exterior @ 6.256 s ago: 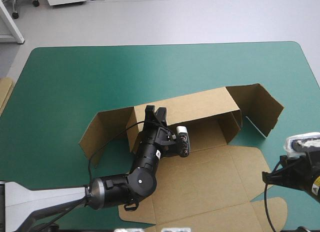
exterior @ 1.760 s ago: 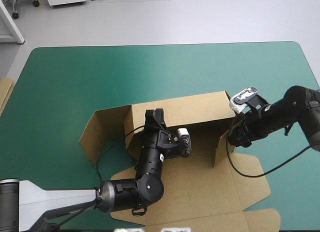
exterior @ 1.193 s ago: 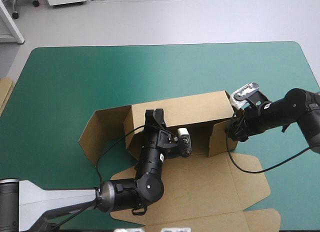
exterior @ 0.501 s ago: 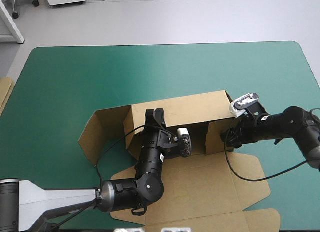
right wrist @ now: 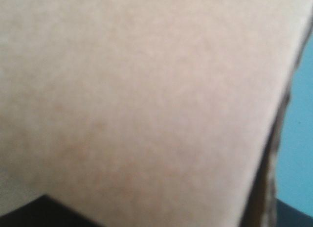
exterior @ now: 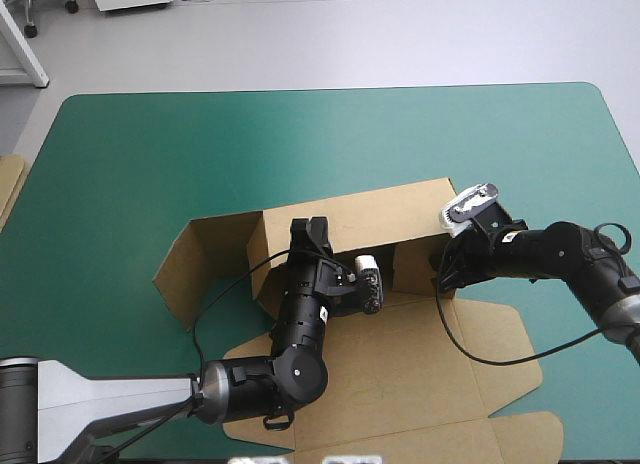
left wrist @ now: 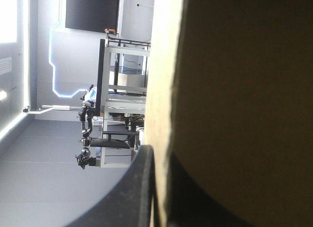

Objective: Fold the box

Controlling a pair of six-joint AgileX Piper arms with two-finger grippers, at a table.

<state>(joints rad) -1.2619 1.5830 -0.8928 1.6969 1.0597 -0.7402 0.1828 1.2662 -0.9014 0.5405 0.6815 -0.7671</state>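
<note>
1. Box sits mid-tabletop, toward the near edge; far wall raised, base flat.
2. Left gripper: jaws shut on nothing, braced against the far wall just below its top edge.
3. Right gripper is against the right flap, which is turned inward; jaws: open; how far, and whether moving: cannot tell.
4. Step looks like tucking end flaps. Next probably needs the left flap turned in.

Left of the teal-green cover lies more brown board.
</note>
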